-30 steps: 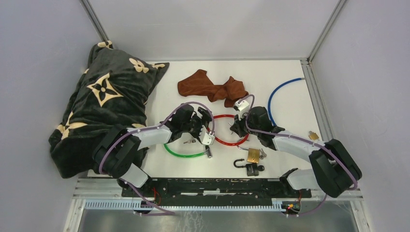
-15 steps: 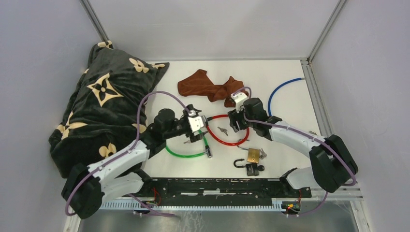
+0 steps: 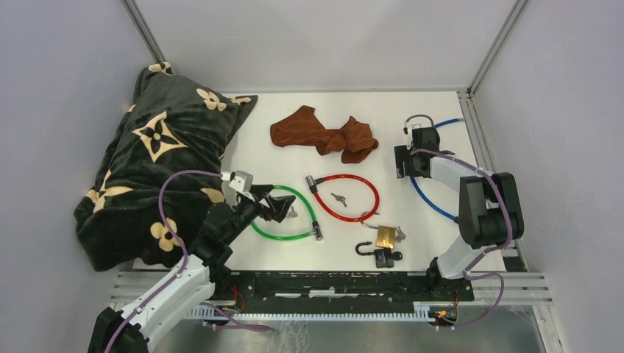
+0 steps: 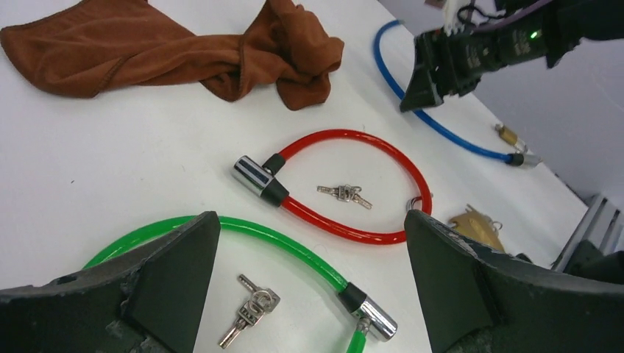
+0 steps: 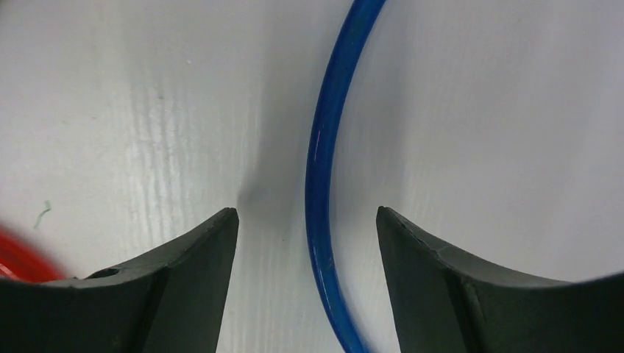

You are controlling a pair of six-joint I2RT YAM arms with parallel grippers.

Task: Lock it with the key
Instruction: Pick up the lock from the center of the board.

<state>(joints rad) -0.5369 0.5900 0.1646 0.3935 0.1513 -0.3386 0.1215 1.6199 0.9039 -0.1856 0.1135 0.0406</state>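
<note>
Nearest the arm bases, a black padlock (image 3: pixel 381 257) and a brass padlock (image 3: pixel 385 236) lie on the white worktop (image 3: pixel 257 147), just in front of the red cable lock (image 4: pixel 346 133) at its right end. Left of the red cable lock, the left tool (image 4: pixel 310 220) hangs over the green cable lock (image 3: pixel 283 237), spread to its widest and gripping nothing. 1 key bunch (image 4: pixel 250 310) lies inside the green loop. A 2nd key bunch (image 4: pixel 344 193) lies inside the red loop. Right of the red lock, the right tool (image 5: pixel 307 213) stands well open astride the blue cable lock (image 5: pixel 318 147), gripping nothing. Beyond the red lock lies a brown cloth (image 3: pixel 324 134).
</note>
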